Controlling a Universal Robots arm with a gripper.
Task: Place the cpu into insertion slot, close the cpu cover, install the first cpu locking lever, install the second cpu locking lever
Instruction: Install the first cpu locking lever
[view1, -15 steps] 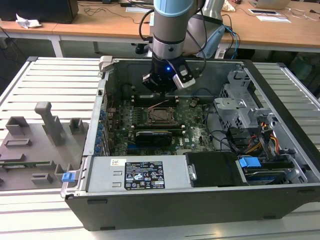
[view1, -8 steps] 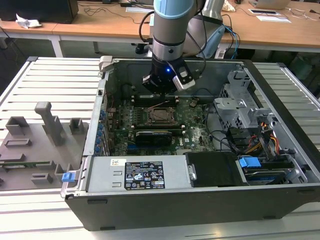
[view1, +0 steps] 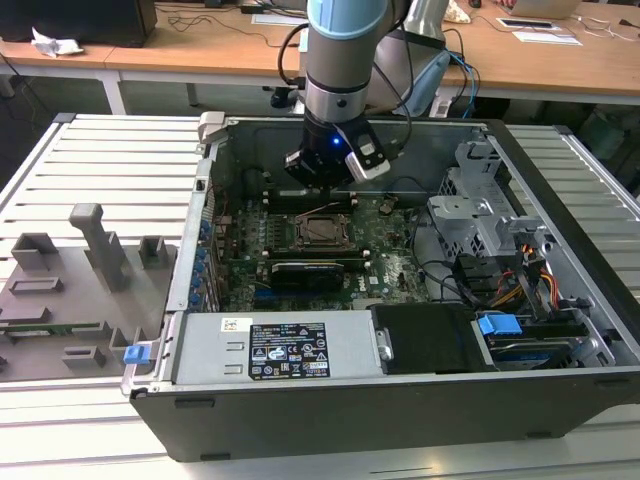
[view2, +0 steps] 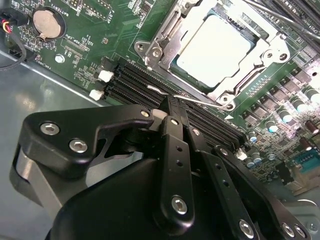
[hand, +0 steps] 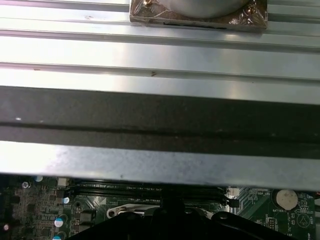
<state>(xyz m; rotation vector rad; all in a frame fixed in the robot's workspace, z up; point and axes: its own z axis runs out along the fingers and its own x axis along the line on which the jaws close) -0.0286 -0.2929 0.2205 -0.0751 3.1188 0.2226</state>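
In the second wrist view the cpu (view2: 212, 47) lies flat in the insertion slot (view2: 150, 62), pale face up. The cpu cover (view2: 260, 55) is down around it as a silvery frame. A thin wire locking lever (view2: 200, 101) runs along the socket edge nearest my gripper (view2: 169, 106). The black fingers (view2: 172, 135) are pressed together, and their tips sit at that lever, beside the black memory slots (view2: 135, 80). In the exterior view the gripper (view1: 325, 183) hangs inside the open computer case just behind the socket (view1: 325, 230).
Green motherboard (view2: 90, 30) with a coin battery (view2: 46, 22) and white memory clips (view2: 105, 76). The case's metal wall (hand: 160, 115) rises close behind the gripper. A drive cage (view1: 480, 215), cables (view1: 520, 280) and the power supply (view1: 280, 350) fill the case. Grey fixtures (view1: 90, 250) stand on the slatted table.
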